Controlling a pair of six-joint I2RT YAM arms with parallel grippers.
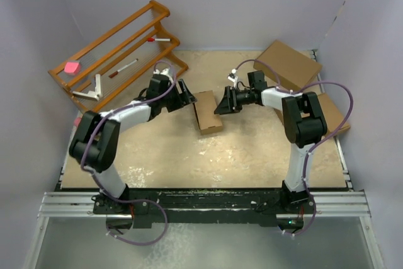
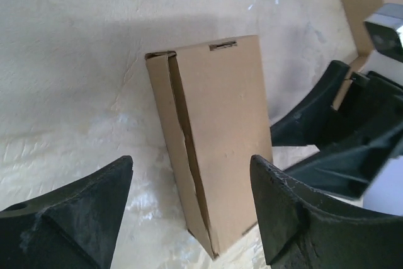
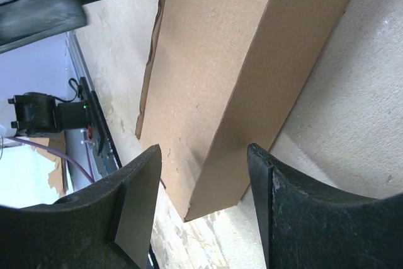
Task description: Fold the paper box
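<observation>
The paper box [image 1: 208, 113] lies folded up as a small shallow brown box in the middle of the table, its lid seam showing a thin gap along one long side [image 2: 189, 149]. My left gripper [image 1: 189, 96] stands just left of the box, open, with its fingers apart and off the cardboard [image 2: 192, 162]. From the other side my right gripper [image 1: 221, 104] faces the box, also open; its fingertips straddle the near corner of the box [image 3: 220, 61] without touching it [image 3: 204, 149]. Neither gripper holds anything.
A wooden rack [image 1: 119, 51] with markers and a pink object [image 1: 72, 67] stands at the back left. Two larger brown boxes [image 1: 288, 64] [image 1: 334, 114] lie at the back right, behind the right arm. Purple walls close the table in.
</observation>
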